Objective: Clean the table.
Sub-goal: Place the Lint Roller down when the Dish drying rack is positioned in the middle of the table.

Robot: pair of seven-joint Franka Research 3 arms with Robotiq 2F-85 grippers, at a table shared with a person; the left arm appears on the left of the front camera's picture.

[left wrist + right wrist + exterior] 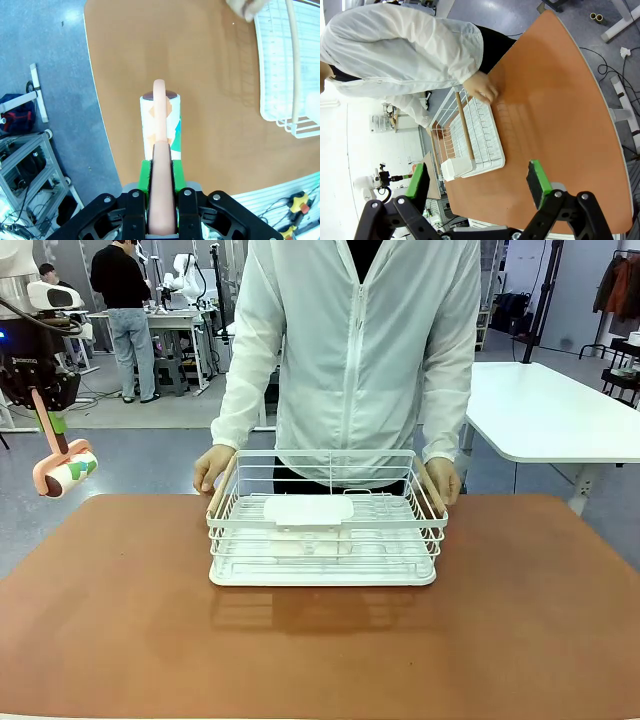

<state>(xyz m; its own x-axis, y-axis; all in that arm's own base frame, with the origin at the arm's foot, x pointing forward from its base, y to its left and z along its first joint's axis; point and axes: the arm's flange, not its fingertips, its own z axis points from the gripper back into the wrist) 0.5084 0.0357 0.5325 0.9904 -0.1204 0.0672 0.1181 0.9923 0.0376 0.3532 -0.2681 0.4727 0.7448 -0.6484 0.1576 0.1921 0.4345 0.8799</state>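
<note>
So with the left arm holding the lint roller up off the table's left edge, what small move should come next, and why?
Probably lower the lint roller onto the bare table left of the wire rack. The left gripper is shut on the roller's handle, the roller hangs above the table's left edge, not touching, and the person's hands are on the rack's ends, leaving the left side free.

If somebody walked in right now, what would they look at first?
Probably the white wire rack in the middle of the reddish-brown table, with a person's hands holding its far corners. Next, the pink-handled lint roller gripped by the left gripper, hanging above the table's left edge.
</note>
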